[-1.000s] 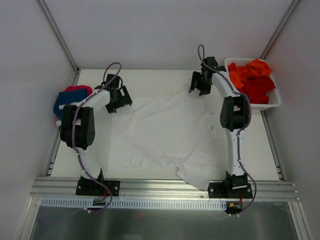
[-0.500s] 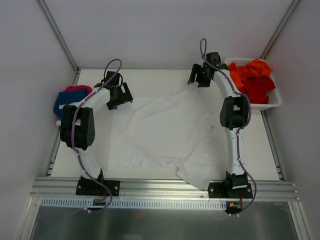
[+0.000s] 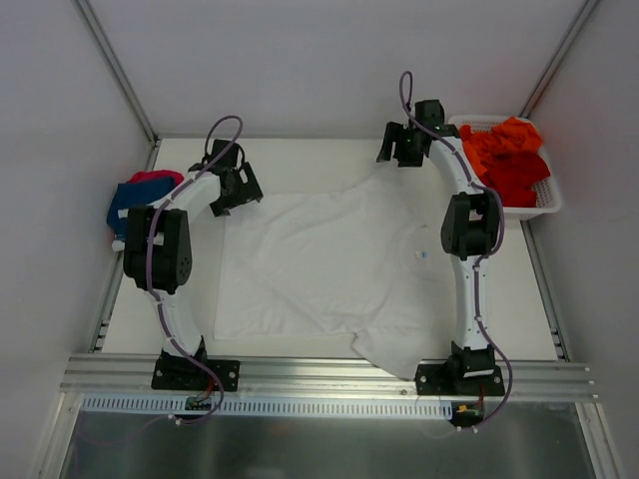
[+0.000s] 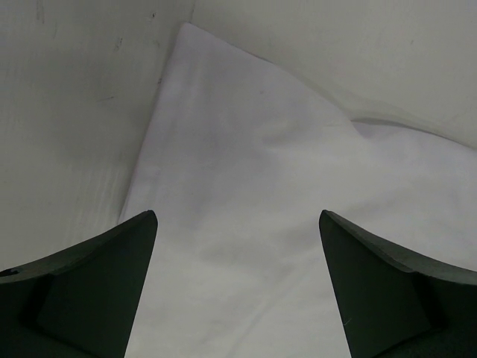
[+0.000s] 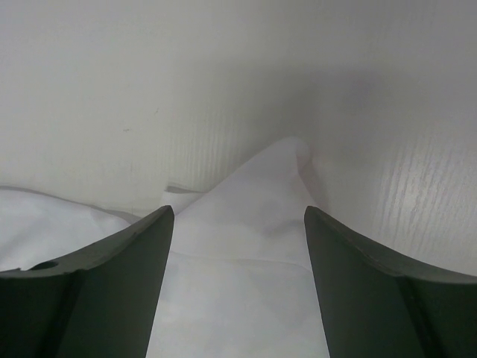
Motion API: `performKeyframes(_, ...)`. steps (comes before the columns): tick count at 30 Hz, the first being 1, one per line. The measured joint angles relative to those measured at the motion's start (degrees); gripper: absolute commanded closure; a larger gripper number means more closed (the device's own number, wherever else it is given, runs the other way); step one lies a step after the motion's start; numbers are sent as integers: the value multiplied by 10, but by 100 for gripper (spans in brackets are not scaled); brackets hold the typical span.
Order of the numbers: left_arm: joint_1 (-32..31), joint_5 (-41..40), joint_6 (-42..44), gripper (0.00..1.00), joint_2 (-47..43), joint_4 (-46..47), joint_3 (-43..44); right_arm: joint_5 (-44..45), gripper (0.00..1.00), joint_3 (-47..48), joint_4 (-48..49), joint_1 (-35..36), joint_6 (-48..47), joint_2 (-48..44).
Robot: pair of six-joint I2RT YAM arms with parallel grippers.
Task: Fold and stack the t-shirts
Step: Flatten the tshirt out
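Where the white t-shirt [image 3: 329, 264] lies: flat mid-table between our arms, long axis left to right, hem leftward, we judge.
Left gripper [image 3: 238, 192]: spread, empty, over the far-left corner; cloth tip just ahead.
Right gripper [image 3: 397, 150]: spread, empty, above the far-right tip.
Room: table [image 3: 300, 160] shows beyond the far edge; basket [image 3: 544, 205] near our right gripper, navy and pink-red tees [image 3: 140, 195] left.
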Motion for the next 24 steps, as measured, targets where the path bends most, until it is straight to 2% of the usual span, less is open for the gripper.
performKeyframes(13, 18, -37, 13, 5, 50, -5, 93, -15, 24, 0, -1, -1, -4, 48)
performKeyframes(17, 29, -48, 19, 4, 70, -12, 109, -30, 34, 0, -1, -1, -4, 50)
performKeyframes(24, 51, -47, 20, 5, 104, -29, 120, -53, 43, 0, 1, -2, -4, 50)
